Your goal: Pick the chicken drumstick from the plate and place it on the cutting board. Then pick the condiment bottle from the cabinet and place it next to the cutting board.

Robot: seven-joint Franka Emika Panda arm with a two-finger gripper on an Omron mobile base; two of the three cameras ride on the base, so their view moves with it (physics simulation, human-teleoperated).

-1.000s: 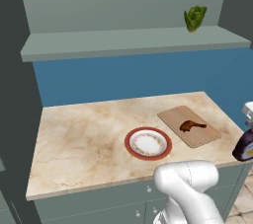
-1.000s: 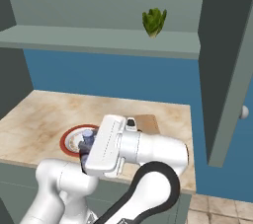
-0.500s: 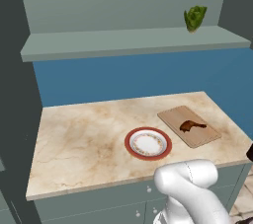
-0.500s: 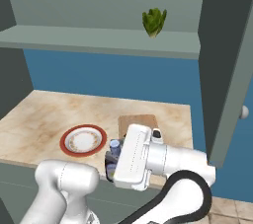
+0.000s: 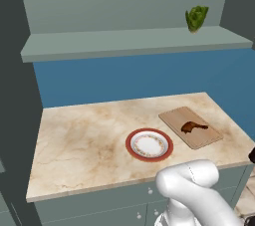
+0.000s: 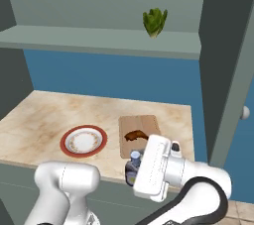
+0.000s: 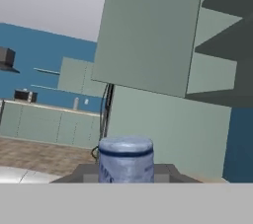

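The dark-brown chicken drumstick (image 5: 193,127) (image 6: 134,135) lies on the light wooden cutting board (image 5: 174,118) (image 6: 144,122). Left of the board sits the red-rimmed plate (image 5: 128,145) (image 6: 63,142) with nothing on it. My gripper (image 6: 132,170) (image 7: 126,173) is shut on the condiment bottle (image 6: 133,165), near the counter's front edge in front of the board. In the hand view the bottle's pale blue-grey cap (image 7: 126,158) stands between the dark fingers (image 7: 86,171). The cabinet shelf (image 5: 134,43) (image 6: 99,38) runs above the counter.
A green leafy vegetable (image 5: 196,18) (image 6: 155,22) stands on the shelf's right end. A dark tall side panel (image 6: 225,65) closes the right side, another (image 5: 17,95) the left. The marble counter (image 5: 84,140) stretches bare left of the plate.
The arm has carried the bottle to the right and lower, from over the plate to the front of the board. Plate, board and drumstick have stayed put.
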